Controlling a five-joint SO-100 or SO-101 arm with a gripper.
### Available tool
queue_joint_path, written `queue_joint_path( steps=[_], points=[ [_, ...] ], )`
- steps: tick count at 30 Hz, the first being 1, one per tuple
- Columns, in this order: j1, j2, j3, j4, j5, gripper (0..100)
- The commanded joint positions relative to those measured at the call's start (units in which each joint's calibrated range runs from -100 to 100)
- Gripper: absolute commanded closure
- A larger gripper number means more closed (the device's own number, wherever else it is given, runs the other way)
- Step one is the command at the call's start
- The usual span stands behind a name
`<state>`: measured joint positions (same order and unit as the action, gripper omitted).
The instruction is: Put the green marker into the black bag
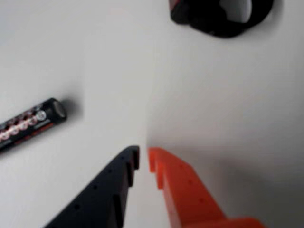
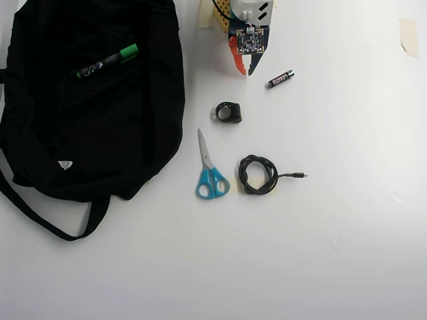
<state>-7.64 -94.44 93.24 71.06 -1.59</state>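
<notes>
Marker (image 2: pixel 107 62) lies on top of the bag (image 2: pixel 100 140), far-left in the overhead view, green cap toward the right. You can't tell from here whether it sits inside an opening or just on the fabric; if it's only on top, it could roll off the soft cloth. Battery (image 2: pixel 281 79) sits just right of the gripper (image 2: pixel 244 70), so don't mistake it for the marker. In the wrist view the gripper (image 1: pixel 143 159) is nearly closed, a thin gap, holding nothing, above bare table.
</notes>
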Motion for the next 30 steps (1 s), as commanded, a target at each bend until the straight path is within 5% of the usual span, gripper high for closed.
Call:
queue_joint_path(
  steps=[1,30],
  points=[
    [-0.4,0.0,0.6,1.5,-0.1,98],
    [0.2,0.1,6.3,-2.8,-0.1,98]
  ],
)
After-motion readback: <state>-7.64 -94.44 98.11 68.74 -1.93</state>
